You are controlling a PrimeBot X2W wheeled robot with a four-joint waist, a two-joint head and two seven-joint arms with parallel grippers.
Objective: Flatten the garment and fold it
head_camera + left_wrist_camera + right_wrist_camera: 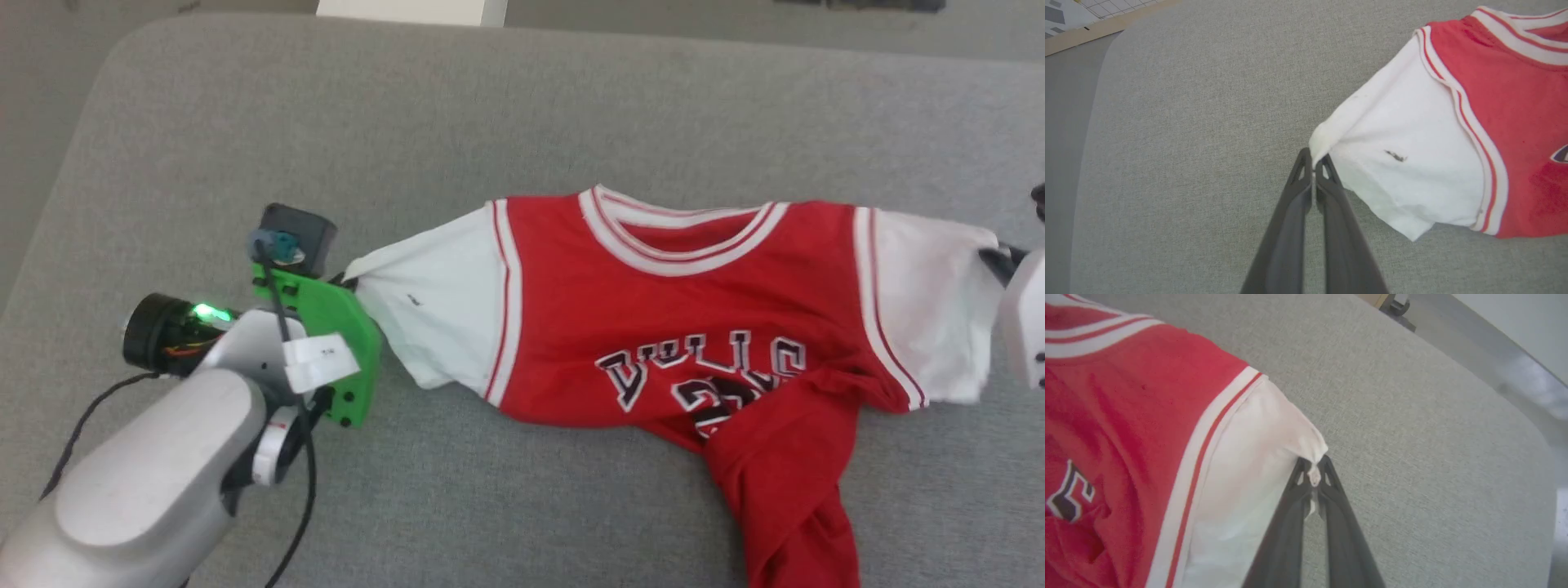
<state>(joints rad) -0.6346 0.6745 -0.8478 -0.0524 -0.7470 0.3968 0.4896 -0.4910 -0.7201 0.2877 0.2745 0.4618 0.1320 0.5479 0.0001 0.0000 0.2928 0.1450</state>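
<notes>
The shirt [653, 327] lay front up across the middle of the desk [522, 114], collar toward the far side, stretched sideways between the two arms. Dark letters outlined in white across its chest read "BULLS", wavy where the cloth sagged. Of the number beneath I could make out only a "2", since a twisted fold of the red body was bunched over the rest and trailed toward the near edge. The knit looked thin and smooth. It was red in the body and white in the short sleeves, with red-and-white striped bands at the round collar and along the shoulder seams. A small dark mark [1395, 156] showed on the left sleeve. The left fingers [1306, 167], long, dark and tapering, were pressed together on the puckered edge of that sleeve. The right fingers [1327, 473] were likewise pinched on a corner of the right sleeve, a nub of white cloth showing between their tips. The desk was covered in a grey woven fabric with a fine grain and had rounded corners. On the left arm [147, 474], smooth and silver, sat a bright green plate [335, 335] carrying a white label [318, 359] whose print was too small to read.
</notes>
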